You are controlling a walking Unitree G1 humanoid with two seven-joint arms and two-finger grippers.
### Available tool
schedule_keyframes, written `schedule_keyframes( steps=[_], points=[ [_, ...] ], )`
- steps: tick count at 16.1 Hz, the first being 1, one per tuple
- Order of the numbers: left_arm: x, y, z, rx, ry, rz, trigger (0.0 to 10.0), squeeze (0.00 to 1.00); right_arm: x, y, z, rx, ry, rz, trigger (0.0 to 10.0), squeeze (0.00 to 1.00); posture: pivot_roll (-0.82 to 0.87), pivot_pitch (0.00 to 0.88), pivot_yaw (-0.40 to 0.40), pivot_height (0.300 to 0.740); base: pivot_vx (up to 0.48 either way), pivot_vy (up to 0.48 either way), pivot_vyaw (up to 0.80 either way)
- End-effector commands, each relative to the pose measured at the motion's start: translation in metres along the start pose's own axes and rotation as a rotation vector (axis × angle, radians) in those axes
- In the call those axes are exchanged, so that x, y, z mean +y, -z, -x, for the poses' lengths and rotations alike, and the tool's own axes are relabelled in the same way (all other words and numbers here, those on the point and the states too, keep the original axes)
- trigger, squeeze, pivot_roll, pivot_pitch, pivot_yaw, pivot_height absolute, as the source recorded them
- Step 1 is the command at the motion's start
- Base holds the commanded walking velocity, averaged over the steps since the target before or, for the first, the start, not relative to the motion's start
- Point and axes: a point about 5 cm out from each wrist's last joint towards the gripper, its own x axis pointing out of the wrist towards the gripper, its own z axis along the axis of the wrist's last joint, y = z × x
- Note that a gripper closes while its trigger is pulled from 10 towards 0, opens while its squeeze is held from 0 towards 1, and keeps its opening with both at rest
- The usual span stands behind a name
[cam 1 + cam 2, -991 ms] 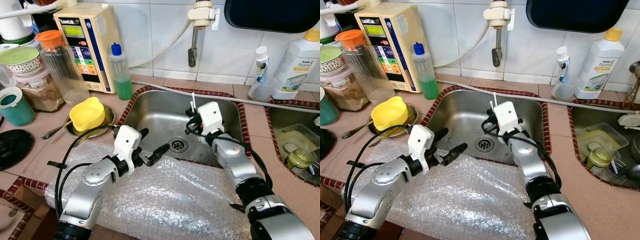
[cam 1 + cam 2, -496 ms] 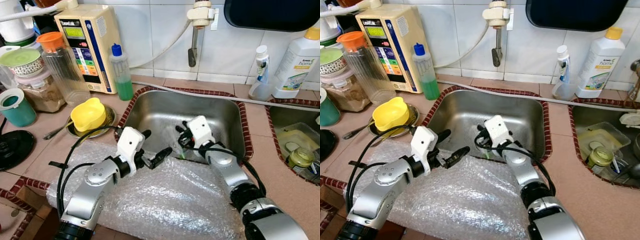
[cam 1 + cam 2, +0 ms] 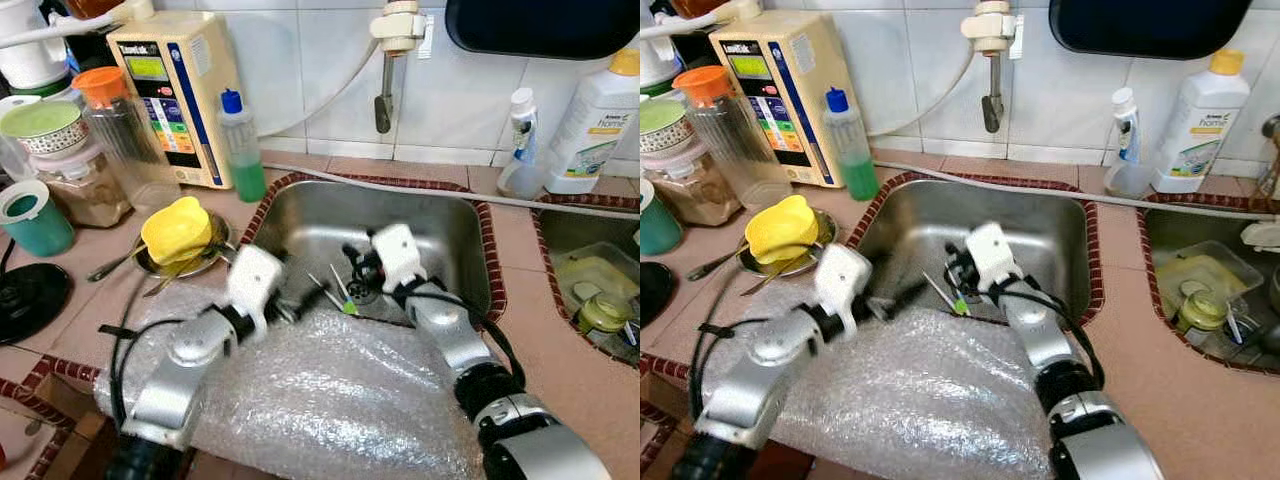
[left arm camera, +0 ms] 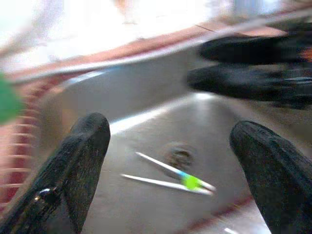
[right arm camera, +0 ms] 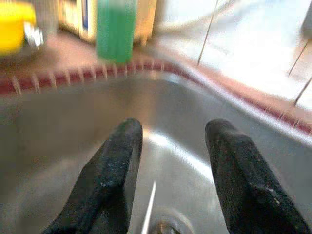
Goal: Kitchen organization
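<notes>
Left eye view: white tweezers [image 3: 336, 291] with green band lying in sink [image 3: 455, 215] beside drain. Right end effector [image 3: 349, 262] hovering just above, fingers parted, gripping nothing. Left end effector [image 3: 306, 301] reaching over bubble wrap [image 3: 330, 400], fingers spread wide, empty.

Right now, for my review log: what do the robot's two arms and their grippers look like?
Both arms are silver, rounded metal segments with black joint collars. Each wrist carries a white boxy housing, and black cables loop loosely from it back along the arm. The left gripper and the right gripper each end in two long, matte black fingers with rounded tips. No markings can be made out.
</notes>
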Motion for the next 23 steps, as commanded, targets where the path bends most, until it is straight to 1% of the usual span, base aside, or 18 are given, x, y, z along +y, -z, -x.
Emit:
schedule_keyframes(
  steps=[1, 2, 3, 5, 6, 7, 8, 9, 10, 11, 13, 14, 16, 17, 19, 20, 21, 23],
  points=[
    [0.011, 0.0, 0.002, 0.004, -0.064, 0.003, 10.0, 1.0, 0.001, -0.011, -0.001, -0.051, 0.009, 0.015, 10.0, 1.0, 0.11, 0.0, 0.105, 0.74, 0.0, 0.0, 0.0],
    [0.01, 0.0, 0.002, 0.0, -0.066, 0.008, 10.0, 1.0, 0.0, -0.014, 0.0, -0.067, 0.028, 0.049, 10.0, 1.0, 0.11, 0.0, 0.106, 0.74, 0.0, 0.0, 0.0],
    [0.011, 0.001, 0.001, -0.001, -0.086, -0.011, 10.0, 1.0, 0.003, -0.019, 0.002, -0.088, 0.017, 0.033, 10.0, 1.0, 0.1, 0.0, 0.104, 0.74, 0.0, 0.0, 0.0],
    [0.026, -0.002, -0.001, -0.024, -0.212, -0.013, 10.0, 1.0, 0.013, -0.035, 0.013, -0.168, -0.051, -0.061, 10.0, 1.0, 0.09, 0.0, 0.102, 0.74, 0.0, 0.0, 0.0],
    [0.032, -0.003, -0.001, -0.03, -0.256, -0.02, 10.0, 1.0, 0.016, -0.039, 0.018, -0.183, -0.068, -0.078, 10.0, 1.0, 0.08, 0.0, 0.099, 0.74, 0.0, 0.0, 0.0],
    [0.044, -0.003, -0.002, -0.034, -0.334, -0.023, 10.0, 1.0, 0.023, -0.043, 0.028, -0.196, -0.103, -0.114, 10.0, 1.0, 0.07, 0.0, 0.089, 0.74, 0.0, 0.0, 0.0],
    [0.055, -0.006, -0.003, -0.044, -0.395, -0.015, 10.0, 1.0, 0.026, -0.044, 0.034, -0.195, -0.105, -0.114, 10.0, 1.0, 0.07, 0.0, 0.084, 0.74, 0.0, 0.0, 0.0],
    [0.07, -0.007, 0.0, -0.05, -0.5, 0.001, 10.0, 1.0, 0.029, -0.041, 0.043, -0.174, -0.118, -0.098, 10.0, 1.0, 0.05, 0.0, 0.076, 0.74, 0.0, 0.0, 0.0],
    [0.076, -0.007, 0.001, -0.057, -0.538, 0.022, 10.0, 1.0, 0.03, -0.041, 0.046, -0.164, -0.127, -0.097, 10.0, 1.0, 0.05, 0.0, 0.076, 0.74, 0.0, 0.0, 0.0],
    [0.087, -0.008, 0.005, -0.067, -0.625, 0.049, 10.0, 1.0, 0.029, -0.041, 0.053, -0.15, -0.119, -0.111, 10.0, 1.0, 0.04, 0.0, 0.075, 0.74, 0.0, 0.0, 0.0],
    [0.098, -0.012, 0.009, -0.086, -0.705, 0.069, 10.0, 1.0, 0.029, -0.043, 0.061, -0.138, -0.126, -0.114, 10.0, 1.0, 0.03, 0.0, 0.075, 0.74, 0.0, 0.0, 0.0],
    [0.105, -0.01, 0.01, -0.072, -0.773, 0.115, 10.0, 1.0, 0.03, -0.047, 0.064, -0.14, -0.129, -0.122, 10.0, 1.0, 0.03, 0.0, 0.074, 0.74, 0.0, 0.0, 0.0],
    [0.115, -0.009, 0.009, -0.061, -0.836, 0.17, 10.0, 1.0, 0.037, -0.053, 0.068, -0.15, -0.172, -0.155, 10.0, 1.0, 0.03, 0.0, 0.073, 0.74, 0.0, 0.0, 0.0],
    [0.12, -0.01, 0.008, -0.064, -0.872, 0.187, 10.0, 1.0, 0.043, -0.057, 0.071, -0.151, -0.215, -0.171, 10.0, 0.67, 0.02, 0.0, 0.074, 0.74, 0.0, 0.0, 0.0],
    [0.126, -0.013, 0.009, -0.064, -0.91, 0.194, 10.0, 1.0, 0.048, -0.061, 0.077, -0.144, -0.272, -0.196, 10.0, 0.51, 0.02, 0.0, 0.074, 0.74, 0.0, 0.0, 0.0],
    [0.13, -0.01, 0.01, -0.044, -0.949, 0.231, 10.0, 1.0, 0.049, -0.063, 0.082, -0.127, -0.324, -0.198, 10.0, 0.22, 0.02, 0.0, 0.077, 0.74, 0.0, 0.0, 0.0],
    [0.131, -0.003, 0.011, -0.012, -0.972, 0.294, 10.0, 1.0, 0.048, -0.063, 0.085, -0.115, -0.336, -0.204, 10.0, 0.15, 0.02, 0.0, 0.079, 0.74, 0.0, 0.0, 0.0],
    [0.134, 0.001, 0.012, 0.011, -1.013, 0.314, 10.0, 1.0, 0.046, -0.062, 0.086, -0.095, -0.331, -0.211, 10.0, 0.13, 0.02, 0.0, 0.079, 0.74, 0.0, 0.0, 0.0]
  ],
)
